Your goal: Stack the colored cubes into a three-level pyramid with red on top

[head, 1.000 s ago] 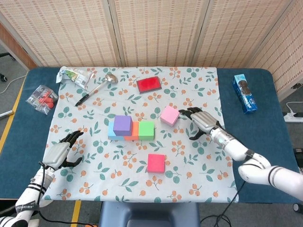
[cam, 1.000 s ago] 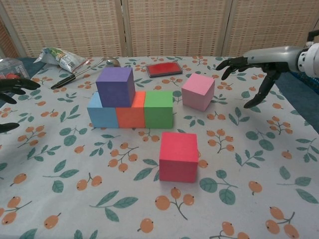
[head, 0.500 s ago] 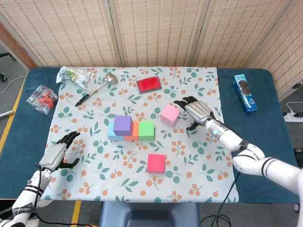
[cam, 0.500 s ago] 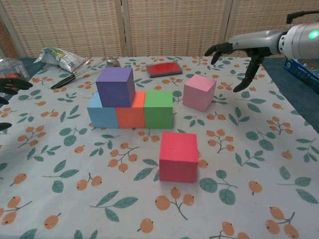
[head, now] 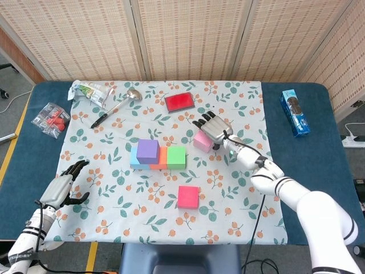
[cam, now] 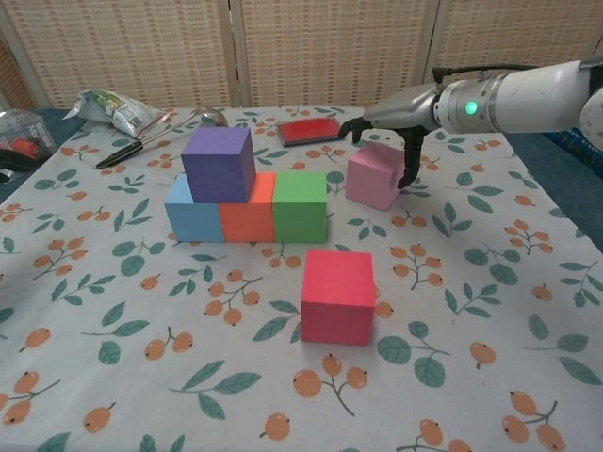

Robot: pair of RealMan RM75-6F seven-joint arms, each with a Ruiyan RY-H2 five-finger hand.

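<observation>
Fingers [cam: 408, 160] of right hand [head: 212, 127] spread over pink cube [cam: 374, 175], not clamped yet. Left hand [head: 59, 189] open, idle nr worktop edge. Base row done: blue [cam: 193, 214], orange [cam: 249, 216], green [cam: 300, 206]; purple [cam: 219, 164] on lvl 2. Left: pink beside purple, red cube [cam: 337, 296] on top.

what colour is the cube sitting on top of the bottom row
Purple cube, resting over the blue and orange ones; clearest in the chest view.
</observation>
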